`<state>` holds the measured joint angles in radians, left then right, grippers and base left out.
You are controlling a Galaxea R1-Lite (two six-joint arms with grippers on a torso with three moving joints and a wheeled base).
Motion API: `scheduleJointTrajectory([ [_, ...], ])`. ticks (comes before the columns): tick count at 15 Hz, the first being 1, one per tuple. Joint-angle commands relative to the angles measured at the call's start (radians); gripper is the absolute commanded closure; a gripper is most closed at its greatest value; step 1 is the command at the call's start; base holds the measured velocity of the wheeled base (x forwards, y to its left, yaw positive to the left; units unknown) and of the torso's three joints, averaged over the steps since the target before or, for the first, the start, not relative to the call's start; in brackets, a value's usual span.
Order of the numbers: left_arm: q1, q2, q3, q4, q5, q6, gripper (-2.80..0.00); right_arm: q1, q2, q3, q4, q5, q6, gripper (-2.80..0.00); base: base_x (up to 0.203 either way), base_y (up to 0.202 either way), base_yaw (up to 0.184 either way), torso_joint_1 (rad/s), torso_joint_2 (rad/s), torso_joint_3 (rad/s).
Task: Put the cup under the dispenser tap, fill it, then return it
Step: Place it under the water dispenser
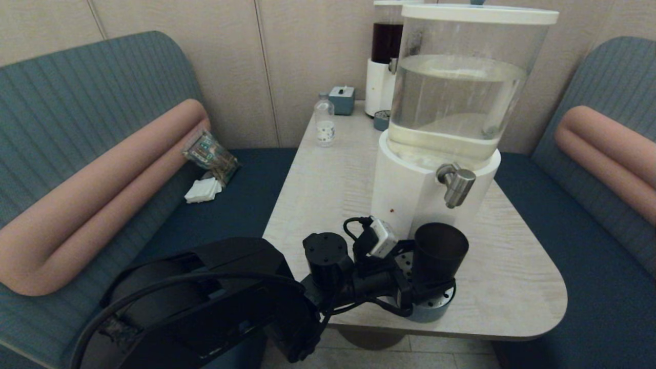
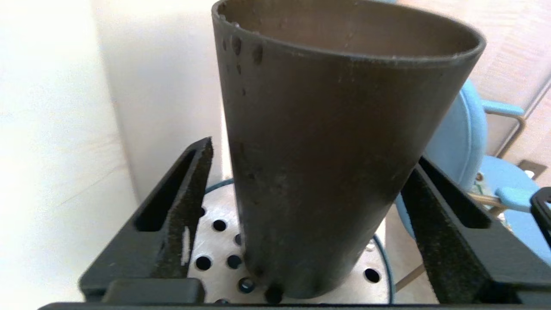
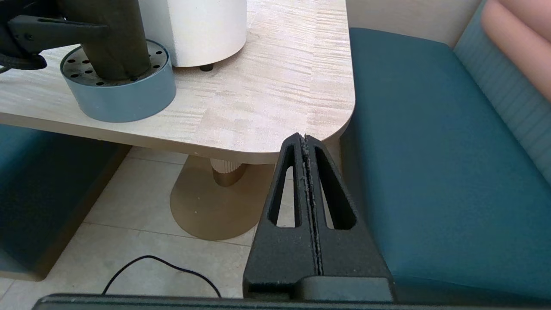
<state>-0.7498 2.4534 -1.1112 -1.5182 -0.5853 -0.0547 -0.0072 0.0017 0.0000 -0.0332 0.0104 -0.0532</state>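
Note:
The dark tumbler cup (image 1: 441, 251) (image 2: 335, 129) (image 3: 116, 43) stands upright on a round perforated drip tray (image 1: 430, 310) (image 3: 120, 99), just below the brushed-silver dispenser tap (image 1: 456, 184) of the big clear-tank dispenser (image 1: 451, 102). My left gripper (image 1: 433, 289) (image 2: 315, 151) is open and straddles the cup low down. A gap shows at one finger (image 2: 189, 202); the other finger (image 2: 434, 215) lies close against the wall. My right gripper (image 3: 304, 137) is shut and empty, parked below the table's near right corner, out of the head view.
On the wooden table (image 1: 328, 179) at the back stand a small clear bottle (image 1: 324, 120), a blue box (image 1: 342, 100) and a slim dark-liquid dispenser (image 1: 384, 51). Teal benches flank the table; a packet (image 1: 210, 154) and napkins (image 1: 202, 190) lie on the left bench.

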Motion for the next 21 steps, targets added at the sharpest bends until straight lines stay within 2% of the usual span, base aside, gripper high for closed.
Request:
scheduleJointTrajectory([
  [1, 0.001, -0.018, 0.007, -0.012, -0.002, -0.001, -2.8, 0.0, 0.001, 0.012, -0.001, 0.0, 0.0, 0.0, 0.0, 0.0, 0.0, 0.0, 0.0, 0.0],
  [7, 0.012, -0.124, 0.163, -0.012, -0.001, 0.014, -2.8, 0.001, 0.0, 0.012, -0.001, 0.0, 0.0, 0.0, 0.0, 0.0, 0.0, 0.0, 0.0, 0.0],
  [14, 0.057, -0.289, 0.384, -0.012, 0.001, 0.022, -2.8, 0.0, 0.001, 0.012, -0.001, 0.0, 0.0, 0.0, 0.0, 0.0, 0.0, 0.0, 0.0, 0.0],
  [17, 0.058, -0.423, 0.544, -0.012, 0.013, 0.022, -2.8, 0.001, 0.001, 0.012, -0.001, 0.0, 0.0, 0.0, 0.0, 0.0, 0.0, 0.0, 0.0, 0.0],
  [19, 0.058, -0.566, 0.699, -0.012, 0.021, 0.022, -2.8, 0.0, 0.0, 0.012, -0.001, 0.0, 0.0, 0.0, 0.0, 0.0, 0.0, 0.0, 0.0, 0.0],
  [20, 0.06, -0.639, 0.77, -0.012, 0.035, 0.022, 0.0, 0.001, 0.001, 0.012, -0.001, 0.0, 0.0, 0.0, 0.0, 0.0, 0.0, 0.0, 0.0, 0.0],
  [21, 0.064, -0.719, 0.833, -0.012, 0.06, 0.018, 0.0, 0.0, 0.0, 0.012, -0.001, 0.0, 0.0, 0.0, 0.0, 0.0, 0.0, 0.0, 0.0, 0.0],
])
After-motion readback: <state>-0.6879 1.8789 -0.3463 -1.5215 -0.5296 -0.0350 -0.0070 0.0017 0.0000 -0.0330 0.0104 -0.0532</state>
